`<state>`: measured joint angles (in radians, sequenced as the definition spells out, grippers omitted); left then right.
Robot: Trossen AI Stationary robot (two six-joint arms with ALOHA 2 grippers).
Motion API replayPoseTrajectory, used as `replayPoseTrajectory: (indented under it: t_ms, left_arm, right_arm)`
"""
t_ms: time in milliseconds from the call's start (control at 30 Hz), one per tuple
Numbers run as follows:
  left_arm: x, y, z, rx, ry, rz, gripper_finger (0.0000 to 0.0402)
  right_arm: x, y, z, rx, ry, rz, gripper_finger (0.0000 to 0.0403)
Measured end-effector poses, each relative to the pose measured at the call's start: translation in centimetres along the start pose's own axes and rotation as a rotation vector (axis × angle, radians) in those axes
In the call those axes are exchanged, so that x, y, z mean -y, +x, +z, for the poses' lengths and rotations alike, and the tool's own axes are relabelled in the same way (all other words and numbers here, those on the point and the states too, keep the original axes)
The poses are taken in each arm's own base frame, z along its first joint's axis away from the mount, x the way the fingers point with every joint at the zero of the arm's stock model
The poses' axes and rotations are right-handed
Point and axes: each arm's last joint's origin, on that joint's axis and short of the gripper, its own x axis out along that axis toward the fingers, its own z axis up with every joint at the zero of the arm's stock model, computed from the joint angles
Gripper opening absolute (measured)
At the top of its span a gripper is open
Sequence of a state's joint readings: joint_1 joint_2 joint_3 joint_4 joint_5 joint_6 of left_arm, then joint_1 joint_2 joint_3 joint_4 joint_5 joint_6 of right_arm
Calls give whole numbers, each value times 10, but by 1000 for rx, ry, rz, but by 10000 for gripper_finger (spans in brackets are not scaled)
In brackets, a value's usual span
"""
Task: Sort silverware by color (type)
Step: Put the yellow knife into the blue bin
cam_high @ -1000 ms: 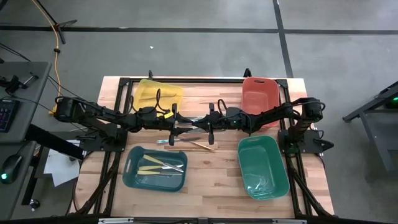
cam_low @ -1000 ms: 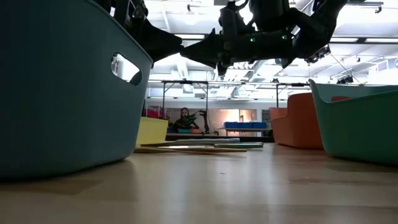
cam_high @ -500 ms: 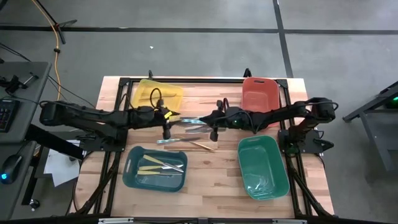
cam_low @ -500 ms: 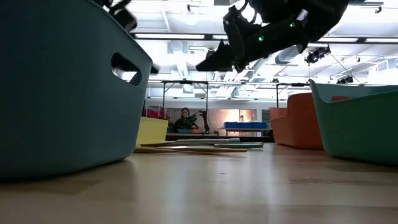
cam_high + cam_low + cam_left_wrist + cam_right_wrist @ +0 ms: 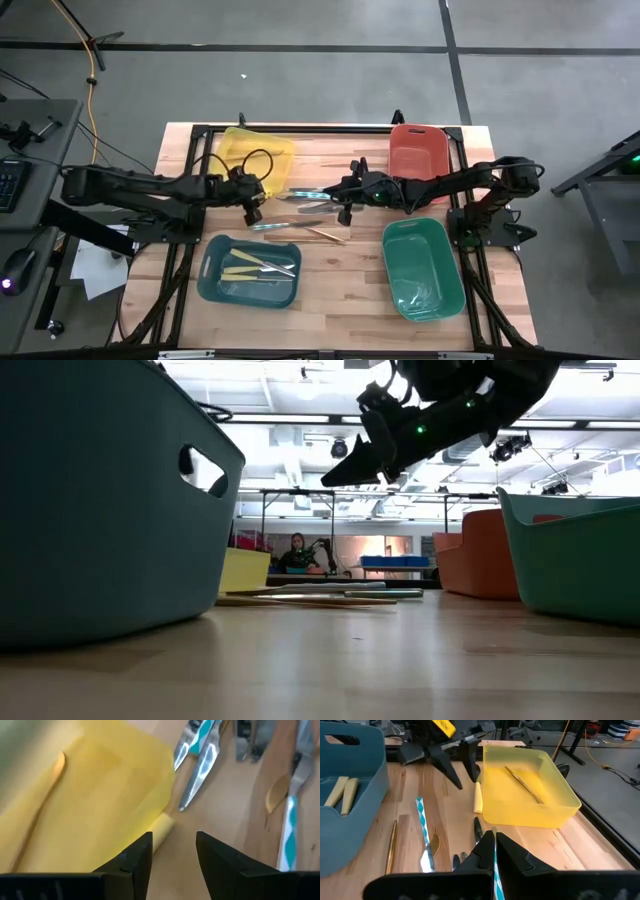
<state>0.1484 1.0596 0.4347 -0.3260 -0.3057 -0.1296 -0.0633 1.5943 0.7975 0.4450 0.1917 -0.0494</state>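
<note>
While the left gripper (image 5: 252,208) hangs w/ fingers spread and nothing between them, just beside the yellow bin (image 5: 228,148) at its table-centre corner, the right gripper (image 5: 343,199) is seen pressed together and empty, held above the table centre. In the right wrist view a thin teal-and-white strip lies on the table beyond the closed fingertips.

Silverware is spread over several spots. One gold-tan utensil (image 5: 524,783) lies inside the yellow bin. A cream-yellow utensil (image 5: 160,831) lies on the wood touching that bin's outer wall, just ahead of the left fingers (image 5: 134,864). Loose pieces are scattered at mid-table between the two grippers: two teal-tinted pieces w/ silver blades (image 5: 200,762), another teal-striped utensil (image 5: 423,834), a gold-tan stick (image 5: 392,845) and dark silver-grey pieces (image 5: 478,831).

Cream-yellow utensils (image 5: 243,264) and at least one silver-grey piece (image 5: 281,267) are seen in the blue bin (image 5: 207,270). What the green bin (image 5: 395,243) holds can't be made out, and the red bin (image 5: 418,134) shows no contents from above.

In the low view a person (image 5: 297,553) is seen far off, beyond the table.
</note>
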Motion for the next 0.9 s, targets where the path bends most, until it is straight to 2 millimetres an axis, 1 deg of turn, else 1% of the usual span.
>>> replayPoseTrajectory:
  t_ms: [200, 433, 633, 700, 833, 900]
  left_arm:
    - [-3, 14, -4, -81, 64, 21, 142]
    - [-7, 27, 0, -67, 138, 72, 142]
    - [-8, 34, -2, -106, 182, 89, 142]
    - [-8, 36, -3, -116, 182, 85, 142]
    - [-6, 38, -5, -132, 212, 18, 142]
    - [-5, 40, -5, -142, 228, 21, 142]
  right_arm:
    - [1, 0, 0, -1, 8, -2, 0]
    - [1, 0, 0, -2, 8, -2, 0]
    - [0, 0, -1, -12, 6, -1, 0]
    - [0, 0, -1, -13, 6, -1, 0]
    - [0, 0, -2, -16, 5, -1, 0]
    - [0, 0, -2, -16, 5, -1, 0]
